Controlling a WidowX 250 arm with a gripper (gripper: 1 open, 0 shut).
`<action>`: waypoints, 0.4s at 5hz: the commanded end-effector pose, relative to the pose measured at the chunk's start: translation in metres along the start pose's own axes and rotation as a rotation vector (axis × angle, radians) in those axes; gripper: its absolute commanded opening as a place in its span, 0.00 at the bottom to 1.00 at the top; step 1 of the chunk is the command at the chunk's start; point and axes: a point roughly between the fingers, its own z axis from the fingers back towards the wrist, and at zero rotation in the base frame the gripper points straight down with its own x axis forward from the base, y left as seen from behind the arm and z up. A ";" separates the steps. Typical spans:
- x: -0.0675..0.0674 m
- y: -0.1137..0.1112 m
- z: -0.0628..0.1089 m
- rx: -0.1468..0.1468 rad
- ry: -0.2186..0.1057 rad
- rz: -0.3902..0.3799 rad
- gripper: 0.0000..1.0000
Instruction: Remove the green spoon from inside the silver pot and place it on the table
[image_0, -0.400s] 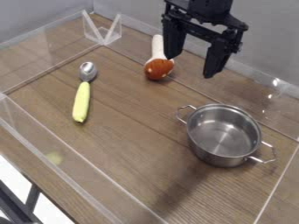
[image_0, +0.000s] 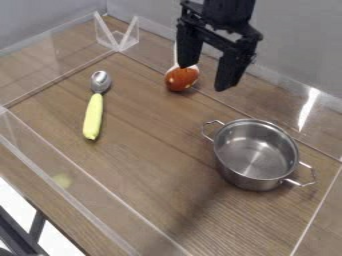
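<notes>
Green spoon on table, silver pot apart; fingers wide open, empty.

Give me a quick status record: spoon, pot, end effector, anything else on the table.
spoon: lying flat on the table, left side, bowl end toward the back, outside the pot
pot: upright, right front, nothing inside
end effector: open, pointing down, raised at the back, holding nothing
other: red-brown object behind the end effector's fingers; clear stand in the back left corner
task state: spoon looks already placed
</notes>
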 end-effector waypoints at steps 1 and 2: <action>0.009 0.013 -0.002 0.032 -0.044 -0.070 1.00; 0.020 0.025 -0.003 0.046 -0.057 -0.127 1.00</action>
